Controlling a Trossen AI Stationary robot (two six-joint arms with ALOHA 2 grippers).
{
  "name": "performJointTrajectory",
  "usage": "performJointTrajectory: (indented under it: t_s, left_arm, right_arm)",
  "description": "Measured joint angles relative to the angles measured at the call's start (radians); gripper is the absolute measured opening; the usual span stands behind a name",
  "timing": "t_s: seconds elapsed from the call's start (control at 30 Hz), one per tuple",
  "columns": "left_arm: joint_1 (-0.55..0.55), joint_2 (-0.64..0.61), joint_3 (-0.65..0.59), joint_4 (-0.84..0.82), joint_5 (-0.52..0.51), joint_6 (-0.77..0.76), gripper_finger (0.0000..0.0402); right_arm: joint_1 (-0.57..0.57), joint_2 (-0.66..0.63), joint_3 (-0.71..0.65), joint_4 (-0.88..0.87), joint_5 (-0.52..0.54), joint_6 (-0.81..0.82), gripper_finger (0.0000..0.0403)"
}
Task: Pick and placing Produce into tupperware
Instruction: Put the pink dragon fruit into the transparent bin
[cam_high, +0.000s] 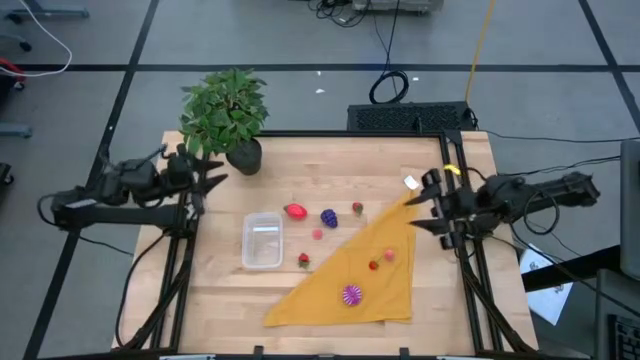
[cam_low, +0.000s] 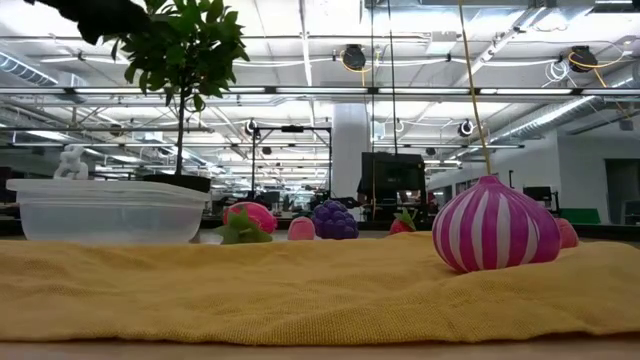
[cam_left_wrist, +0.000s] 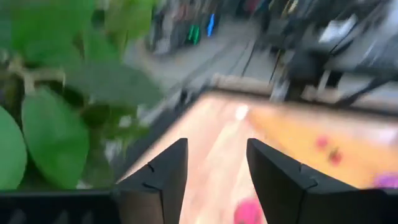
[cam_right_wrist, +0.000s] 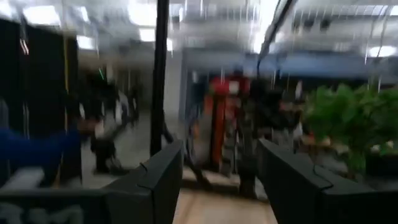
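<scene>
The clear tupperware (cam_high: 262, 241) rests on its base on the wooden table, left of centre, and also shows in the low view (cam_low: 105, 210). A red piece (cam_high: 295, 211), a purple grape bunch (cam_high: 328, 216), a small strawberry (cam_high: 357, 208), a pink piece (cam_high: 318, 235) and another strawberry (cam_high: 303, 260) lie on the wood. Two small red and pink pieces (cam_high: 381, 260) and the magenta striped ball (cam_high: 351, 294) (cam_low: 495, 225) lie on the yellow cloth (cam_high: 355, 275). My left gripper (cam_high: 212, 178) is open at the table's left edge beside the plant. My right gripper (cam_high: 418, 210) is open at the right edge, above the cloth's far corner.
A leafy potted plant (cam_high: 226, 112) stands at the table's far left corner, close to my left gripper. The yellow triangular cloth covers the table's right near part. A small white tag (cam_high: 410, 182) lies near the right gripper. Bare wood lies between tupperware and cloth.
</scene>
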Motion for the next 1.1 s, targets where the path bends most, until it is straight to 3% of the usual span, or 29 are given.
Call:
performJointTrajectory:
  t_s: [0.17, 0.33, 0.6, 0.9, 1.1]
  left_arm:
    - [-0.012, 0.210, 0.143, -0.171, 0.026, -0.130, 0.0151]
    - [-0.041, 0.388, 0.223, -0.239, 0.069, -0.199, 0.0148]
    - [-0.159, 0.575, 0.269, -0.270, 0.072, -0.338, 0.0149]
    - [-0.402, 0.606, 0.332, -0.281, 0.028, -0.562, 0.0134]
    - [-0.575, 0.634, 0.417, -0.283, -0.010, -0.656, 0.0117]
  right_arm:
    - [0.011, 0.248, 0.294, -0.340, 0.062, -0.001, 0.0192]
    - [0.009, 0.399, 0.466, -0.550, 0.062, -0.002, 0.0192]
    - [-0.012, 0.467, 0.492, -0.594, 0.062, -0.004, 0.0192]
    - [-0.039, 0.473, 0.492, -0.641, 0.062, -0.037, 0.0192]
    - [-0.067, 0.538, 0.492, -0.551, 0.063, -0.136, 0.0192]
